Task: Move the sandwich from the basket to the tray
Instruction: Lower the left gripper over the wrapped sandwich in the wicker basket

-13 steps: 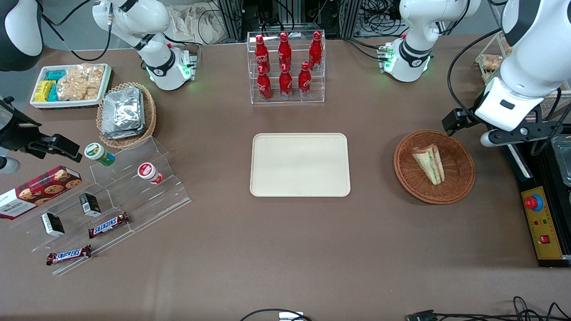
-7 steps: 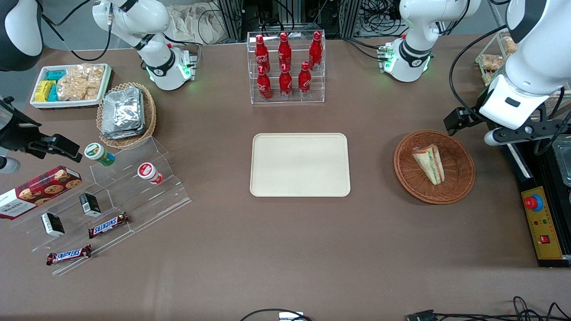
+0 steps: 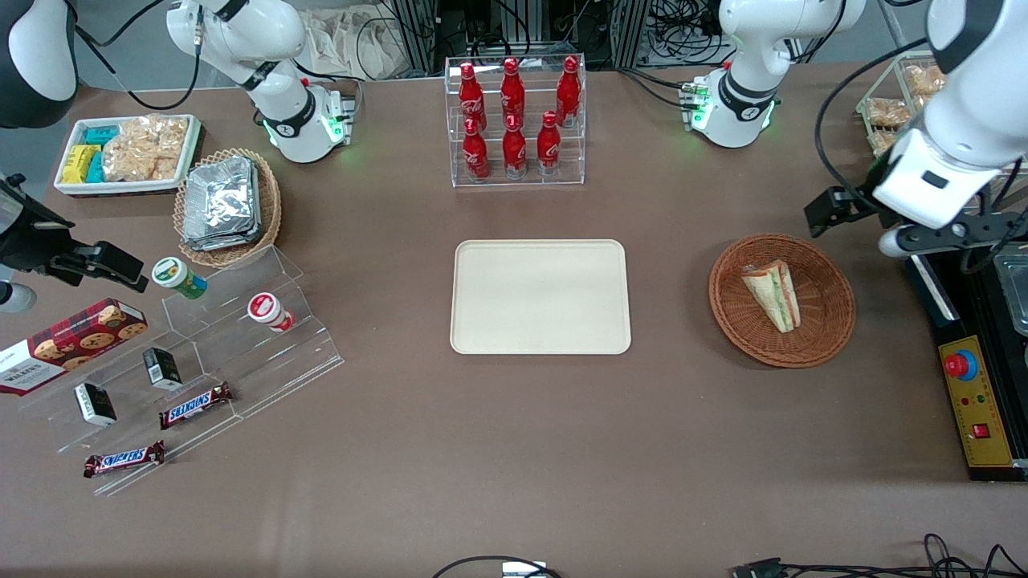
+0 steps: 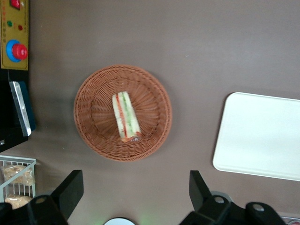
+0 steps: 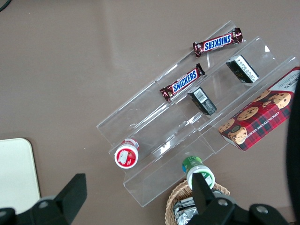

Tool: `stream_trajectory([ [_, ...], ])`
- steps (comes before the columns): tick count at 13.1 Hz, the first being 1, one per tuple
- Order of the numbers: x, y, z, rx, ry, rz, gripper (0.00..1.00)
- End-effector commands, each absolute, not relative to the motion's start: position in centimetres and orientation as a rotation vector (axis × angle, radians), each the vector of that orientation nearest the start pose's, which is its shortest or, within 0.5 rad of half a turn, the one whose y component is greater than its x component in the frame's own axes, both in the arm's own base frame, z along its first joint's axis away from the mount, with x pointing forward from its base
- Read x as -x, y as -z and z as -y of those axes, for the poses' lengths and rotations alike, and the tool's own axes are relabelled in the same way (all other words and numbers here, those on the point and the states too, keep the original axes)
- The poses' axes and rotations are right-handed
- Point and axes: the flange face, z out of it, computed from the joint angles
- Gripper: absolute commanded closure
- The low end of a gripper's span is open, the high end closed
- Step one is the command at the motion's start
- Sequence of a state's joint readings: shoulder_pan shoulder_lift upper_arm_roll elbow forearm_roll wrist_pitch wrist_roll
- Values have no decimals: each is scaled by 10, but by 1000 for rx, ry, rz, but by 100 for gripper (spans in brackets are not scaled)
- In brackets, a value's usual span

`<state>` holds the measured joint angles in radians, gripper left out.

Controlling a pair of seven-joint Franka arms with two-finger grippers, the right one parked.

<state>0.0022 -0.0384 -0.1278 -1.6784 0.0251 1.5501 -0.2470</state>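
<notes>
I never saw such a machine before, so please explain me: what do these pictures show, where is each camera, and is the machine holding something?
These are two white robot arms at a brown table. One picture looks at the table from the front; the other two come from cameras on each arm's wrist, looking down.

The working arm's gripper, its two-fingered grasping part, hangs open and holds nothing, above the table beside the basket and farther from the front camera. The sandwich lies in that basket. Its job is to move the sandwich to the tray, at the middle of the table. Red bottles and snack bars are stock around it.
</notes>
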Motion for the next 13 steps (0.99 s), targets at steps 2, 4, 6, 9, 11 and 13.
stream_trajectory([
  [2, -504, -529, 25, 3110, -122, 256, 0],
  [4, -487, -474, 21, 3112, -82, 275, 0],
  [6, -481, -432, 19, 3110, -81, 298, 0],
  [9, -485, -374, 15, 3103, -93, 370, 0],
  [11, -492, -340, 15, 3091, -124, 438, 0],
  [13, -498, -307, 14, 3088, -155, 443, 0],
])
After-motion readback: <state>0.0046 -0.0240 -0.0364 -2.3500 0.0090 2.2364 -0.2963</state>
